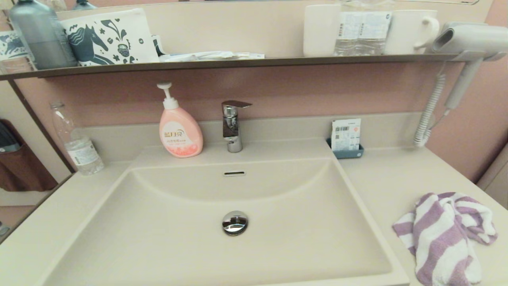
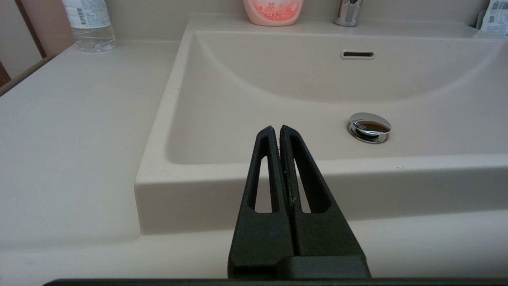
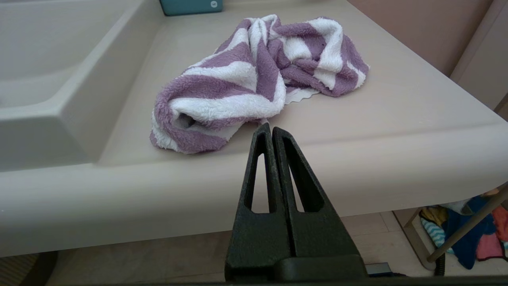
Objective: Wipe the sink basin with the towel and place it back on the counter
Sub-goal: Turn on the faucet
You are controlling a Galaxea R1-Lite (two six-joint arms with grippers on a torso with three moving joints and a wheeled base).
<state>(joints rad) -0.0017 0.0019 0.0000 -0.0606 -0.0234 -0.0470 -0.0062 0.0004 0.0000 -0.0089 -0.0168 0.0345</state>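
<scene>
My right hand [image 3: 272, 129], fingers pressed together and empty, sits just short of the towel [image 3: 254, 79], soft, light, bunched on the worktop [image 3: 397, 107]; I'd pinch its nearest raised fold.

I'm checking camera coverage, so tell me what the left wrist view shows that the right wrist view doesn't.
Only the left wrist view shows the chrome drain plug, overflow slot, pink soap bottle, water bottle and the shut left gripper. Only the right wrist view shows the striped towel bunched on the counter, and the shut right gripper short of it. Both show part of the sink basin.
</scene>
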